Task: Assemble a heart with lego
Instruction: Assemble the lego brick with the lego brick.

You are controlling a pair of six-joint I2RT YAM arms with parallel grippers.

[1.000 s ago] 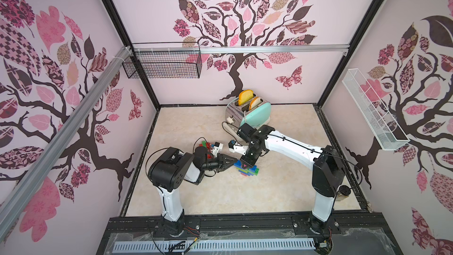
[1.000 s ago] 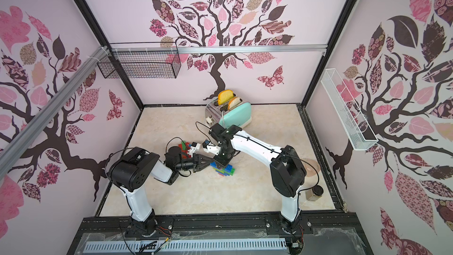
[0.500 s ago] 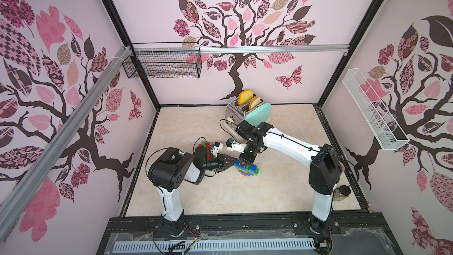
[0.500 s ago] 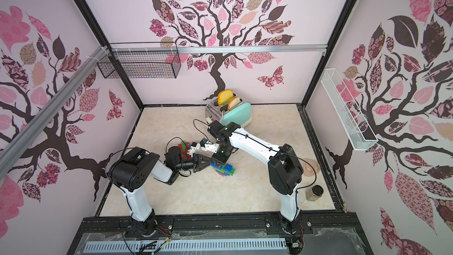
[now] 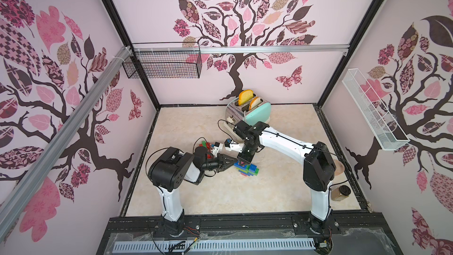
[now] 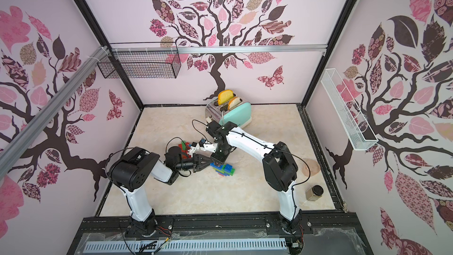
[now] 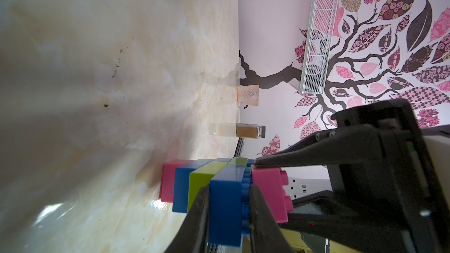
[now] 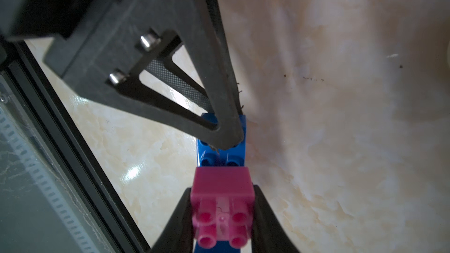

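Left gripper clenched on the blue brick atop the lego stack mid-floor, right gripper pinching the pink brick — I'd press straight down, studs lined up — no twisting.

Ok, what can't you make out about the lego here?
- Lego stack outline: too small in both top views, partly under right gripper.
- Loose bricks: half hidden behind the left arm, top views.
- Blue brick: mostly behind pink brick and left gripper, right wrist view.
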